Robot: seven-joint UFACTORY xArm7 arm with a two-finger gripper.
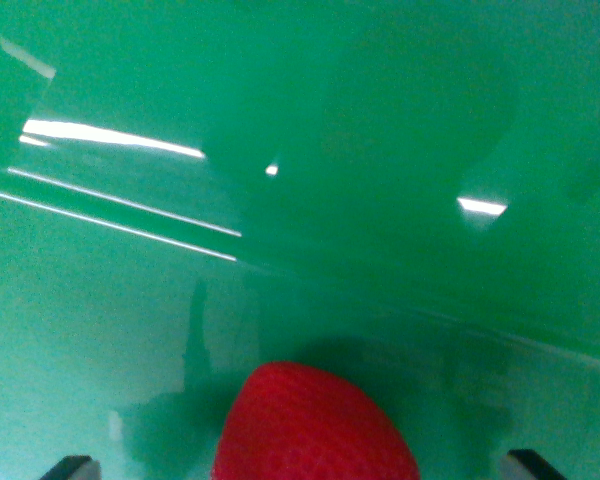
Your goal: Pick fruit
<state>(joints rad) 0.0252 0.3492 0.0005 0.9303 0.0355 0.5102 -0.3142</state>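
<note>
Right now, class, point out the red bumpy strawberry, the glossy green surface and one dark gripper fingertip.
Red bumpy strawberry (pixel 315 425), wrist view, middle of its visible skin.
Glossy green surface (pixel 100 320), wrist view, bare patch.
Dark gripper fingertip (pixel 536 465), wrist view's right, its tip.

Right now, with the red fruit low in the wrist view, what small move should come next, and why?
Probably a short, straight descent. The red fruit sits at the bottom of the view, roughly midway between the two dark jaw tips at the lower corners, which stand wide apart. The gripper looks centred already, so lowering onto the green surface before closing seems right.
</note>
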